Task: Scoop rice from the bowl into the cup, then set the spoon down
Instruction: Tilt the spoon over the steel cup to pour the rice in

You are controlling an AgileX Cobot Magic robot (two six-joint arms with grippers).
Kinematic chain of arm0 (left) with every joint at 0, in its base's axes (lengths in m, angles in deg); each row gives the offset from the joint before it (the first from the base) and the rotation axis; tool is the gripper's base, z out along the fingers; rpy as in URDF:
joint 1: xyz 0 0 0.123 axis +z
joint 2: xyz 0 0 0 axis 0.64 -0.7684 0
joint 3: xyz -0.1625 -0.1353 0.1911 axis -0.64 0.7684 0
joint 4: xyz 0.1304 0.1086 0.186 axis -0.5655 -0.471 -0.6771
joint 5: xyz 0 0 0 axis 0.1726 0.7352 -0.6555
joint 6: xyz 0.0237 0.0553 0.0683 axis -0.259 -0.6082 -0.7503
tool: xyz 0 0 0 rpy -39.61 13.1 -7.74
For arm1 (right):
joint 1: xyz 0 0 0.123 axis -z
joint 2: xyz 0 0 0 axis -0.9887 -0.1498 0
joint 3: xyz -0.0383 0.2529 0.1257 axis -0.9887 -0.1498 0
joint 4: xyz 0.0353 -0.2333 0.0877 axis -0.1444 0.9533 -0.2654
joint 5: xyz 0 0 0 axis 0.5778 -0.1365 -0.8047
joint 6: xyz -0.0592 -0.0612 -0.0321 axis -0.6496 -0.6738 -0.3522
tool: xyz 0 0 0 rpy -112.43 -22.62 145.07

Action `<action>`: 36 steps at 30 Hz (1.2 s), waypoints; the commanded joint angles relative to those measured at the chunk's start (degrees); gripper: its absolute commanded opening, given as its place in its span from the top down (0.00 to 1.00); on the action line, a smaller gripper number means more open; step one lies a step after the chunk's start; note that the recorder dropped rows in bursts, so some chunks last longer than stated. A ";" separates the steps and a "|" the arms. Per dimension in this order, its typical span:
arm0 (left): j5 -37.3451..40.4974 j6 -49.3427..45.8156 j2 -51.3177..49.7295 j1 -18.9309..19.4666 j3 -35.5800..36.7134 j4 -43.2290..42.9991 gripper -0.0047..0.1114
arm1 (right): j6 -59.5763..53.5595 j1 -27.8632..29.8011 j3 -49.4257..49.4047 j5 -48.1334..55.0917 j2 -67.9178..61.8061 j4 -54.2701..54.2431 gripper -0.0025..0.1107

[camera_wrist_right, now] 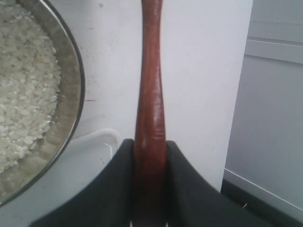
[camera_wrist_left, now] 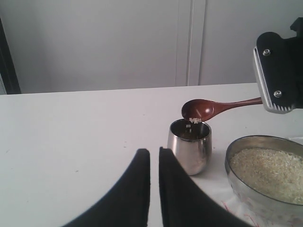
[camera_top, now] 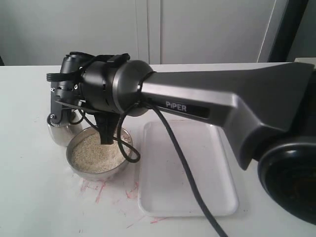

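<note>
The right gripper (camera_wrist_right: 149, 147) is clamped on the handle of the spoon (camera_wrist_left: 213, 109), reaching across to the left side of the surface (camera_wrist_left: 71, 142). It holds the spoon roughly level with the scoop tipped just above the mouth of the cup (camera_wrist_left: 190, 149), so grains drop straight in; a few pale grains show at the scoop's lower edge. The cup stands upright just left of the bowl (camera_wrist_left: 239, 187), close enough that each carry is short. The rice (camera_wrist_left: 270, 172) fills the bowl well up. A white tray (camera_top: 187, 197) lies right of the bowl. The left gripper (camera_wrist_left: 152, 153) is held well back from the cup, fingers almost together, holding nothing.
</note>
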 commanded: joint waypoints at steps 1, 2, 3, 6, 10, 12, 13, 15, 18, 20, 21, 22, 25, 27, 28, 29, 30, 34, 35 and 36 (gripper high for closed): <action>-0.27 0.08 0.24 -0.07 -0.19 0.22 0.84 | -0.24 -0.85 0.25 0.97 0.36 2.69 0.98; -0.27 0.08 0.24 -0.07 -0.19 0.22 0.84 | -0.24 -0.96 0.25 0.97 0.36 3.01 0.98; -0.27 0.08 0.24 -0.07 -0.19 0.22 0.84 | -0.24 -1.08 0.25 0.97 0.36 3.39 0.98; -0.27 0.08 0.24 -0.07 -0.19 0.22 0.84 | -0.24 -1.45 0.25 0.97 0.36 3.78 0.98; -0.27 0.08 0.24 -0.07 -0.19 0.22 0.84 | -0.13 -1.57 0.25 0.81 0.36 4.62 0.98; -0.27 0.08 0.24 -0.07 -0.19 0.22 0.84 | -0.02 -1.57 0.25 0.81 0.36 4.78 0.98; -0.27 0.08 0.24 -0.07 -0.19 0.22 0.84 | -0.02 -1.57 0.25 1.11 0.36 5.34 0.98; -0.27 0.08 0.24 -0.07 -0.19 0.22 0.84 | 0.53 -1.57 0.25 1.13 0.36 6.12 0.98; -0.27 0.08 0.24 -0.07 -0.19 0.22 0.84 | 1.47 -1.95 0.25 1.32 0.36 6.77 0.98; -0.27 0.08 0.24 -0.07 -0.19 0.22 0.84 | 2.25 -2.16 0.25 2.01 0.36 7.81 0.98; -0.27 0.08 0.24 -0.07 -0.19 0.22 0.84 | 2.82 -2.30 0.25 2.13 0.36 8.08 0.98; -0.27 0.08 0.24 -0.07 -0.19 0.22 0.84 | 2.82 -2.30 0.25 2.13 0.36 8.08 0.98; -0.27 0.08 0.24 -0.07 -0.19 0.22 0.84 | 2.81 -2.30 0.25 2.13 0.36 7.27 0.98; -0.27 0.08 0.24 -0.07 -0.19 0.22 0.84 | 2.81 -2.30 0.25 2.52 0.36 7.26 0.98; -0.27 0.08 0.24 -0.07 -0.19 0.22 0.84 | 2.81 -2.30 0.25 2.73 0.36 7.26 0.98; -0.27 0.08 0.24 -0.07 -0.19 0.22 0.84 | 2.93 -2.30 0.25 2.87 0.36 7.37 0.98; -0.27 0.08 0.24 -0.07 -0.19 0.22 0.84 | 3.16 -2.30 0.25 2.77 0.36 7.21 0.98; -0.27 0.08 0.24 -0.07 -0.19 0.22 0.84 | 2.86 -2.30 0.25 2.67 0.36 6.78 0.98; -0.27 0.08 0.24 -0.07 -0.19 0.22 0.84 | 2.86 -2.30 0.25 2.67 0.36 6.78 0.98; -0.27 0.08 0.24 -0.07 -0.19 0.22 0.84 | 3.01 -2.30 0.25 2.67 0.36 6.78 0.98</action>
